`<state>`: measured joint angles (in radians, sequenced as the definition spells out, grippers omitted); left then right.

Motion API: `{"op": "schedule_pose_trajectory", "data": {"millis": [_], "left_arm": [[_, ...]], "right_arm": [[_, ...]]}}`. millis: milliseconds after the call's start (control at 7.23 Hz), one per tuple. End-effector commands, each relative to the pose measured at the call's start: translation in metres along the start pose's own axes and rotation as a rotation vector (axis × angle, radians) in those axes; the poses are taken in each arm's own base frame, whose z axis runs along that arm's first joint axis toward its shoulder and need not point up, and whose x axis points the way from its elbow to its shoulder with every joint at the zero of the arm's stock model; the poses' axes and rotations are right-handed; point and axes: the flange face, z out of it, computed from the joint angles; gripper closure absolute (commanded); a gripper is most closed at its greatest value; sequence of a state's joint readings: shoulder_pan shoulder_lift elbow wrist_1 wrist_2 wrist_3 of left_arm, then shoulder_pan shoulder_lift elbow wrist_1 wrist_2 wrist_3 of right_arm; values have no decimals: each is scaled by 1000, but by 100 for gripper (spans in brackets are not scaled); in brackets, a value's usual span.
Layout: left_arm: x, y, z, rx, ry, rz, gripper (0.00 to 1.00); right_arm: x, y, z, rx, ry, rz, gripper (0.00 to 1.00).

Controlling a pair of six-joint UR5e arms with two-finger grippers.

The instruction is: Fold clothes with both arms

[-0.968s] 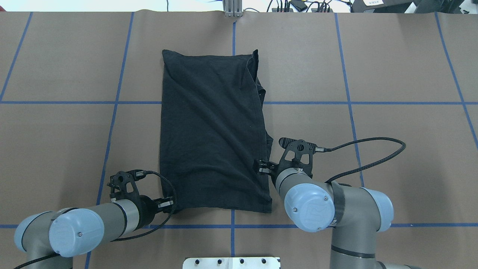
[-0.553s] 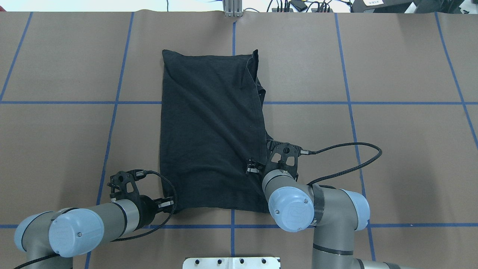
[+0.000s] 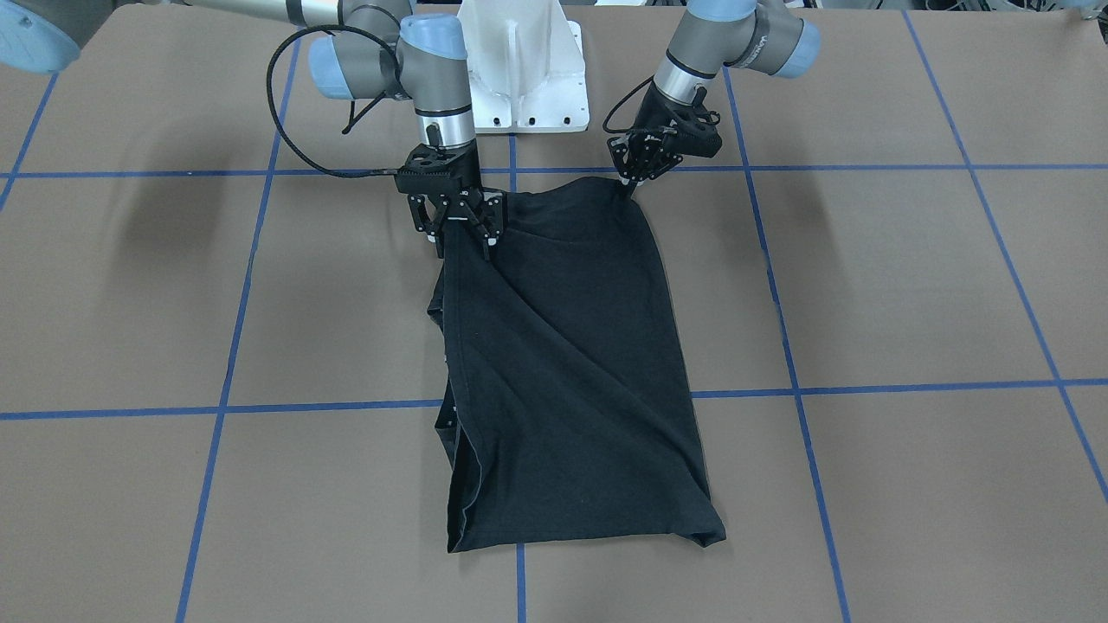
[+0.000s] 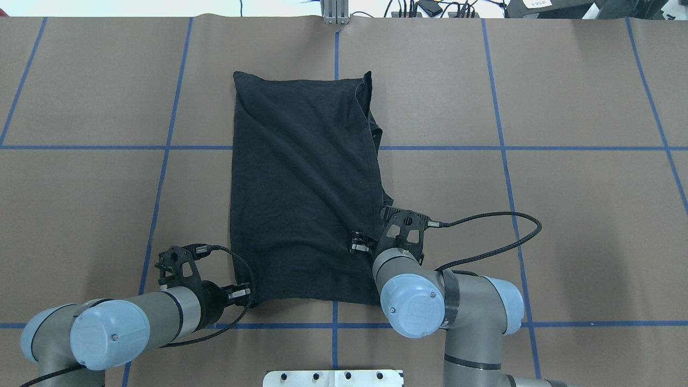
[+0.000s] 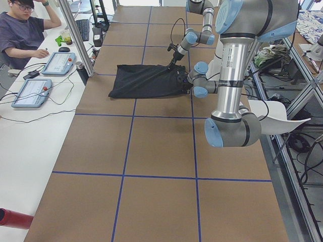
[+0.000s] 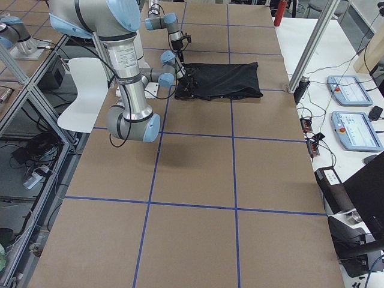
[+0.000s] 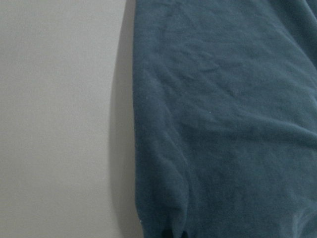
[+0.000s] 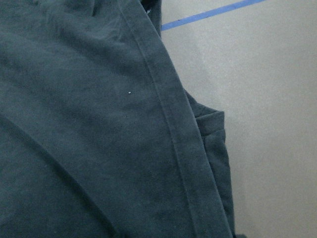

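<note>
Grip check: still closing on the near hem of the black T-shirt (image 4: 301,183) with the right gripper (image 3: 459,232), clamped its neighbouring corner with the left gripper (image 3: 632,177). Found the rest spread flat, away from both. Judged it best to lift with both grippers together, level and taut. Noted brown table (image 4: 564,215) beneath, blue tape lines (image 4: 430,148) across it, a person (image 5: 22,30) seated well beyond.

Quick headcount of the setup

One black T-shirt (image 4: 301,188) on one brown table (image 4: 564,215). Two robot arms, left arm (image 4: 107,328) and right arm (image 4: 473,306), so two grippers as well: left gripper (image 3: 625,183) and right gripper (image 3: 465,247). One white pedestal base (image 3: 519,86). On the one white desk (image 5: 20,136) there are two control tablets, near tablet (image 5: 31,92) and far tablet (image 5: 59,63), plus one person (image 5: 22,35). Also one red cylinder (image 6: 278,12).
</note>
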<state>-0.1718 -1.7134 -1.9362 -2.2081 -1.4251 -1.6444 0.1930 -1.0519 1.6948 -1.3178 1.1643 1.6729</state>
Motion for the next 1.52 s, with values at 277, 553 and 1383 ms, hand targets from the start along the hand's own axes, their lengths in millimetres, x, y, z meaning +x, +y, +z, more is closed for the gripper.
{"op": "schedule_pose_trajectory", "data": {"millis": [277,553,1383], "left_arm": [[4,-1,-3,-1,8,-2,100],[5,-1,-3,-1,11,-2,100],[60,17,-93,-94,139,-33,100]], "right_arm": [[-8,1,-2,0,-9,8,97],[-5,5,-7,-7,-15,3,100],[50,28,-152,-114,-99,-65,100]]}}
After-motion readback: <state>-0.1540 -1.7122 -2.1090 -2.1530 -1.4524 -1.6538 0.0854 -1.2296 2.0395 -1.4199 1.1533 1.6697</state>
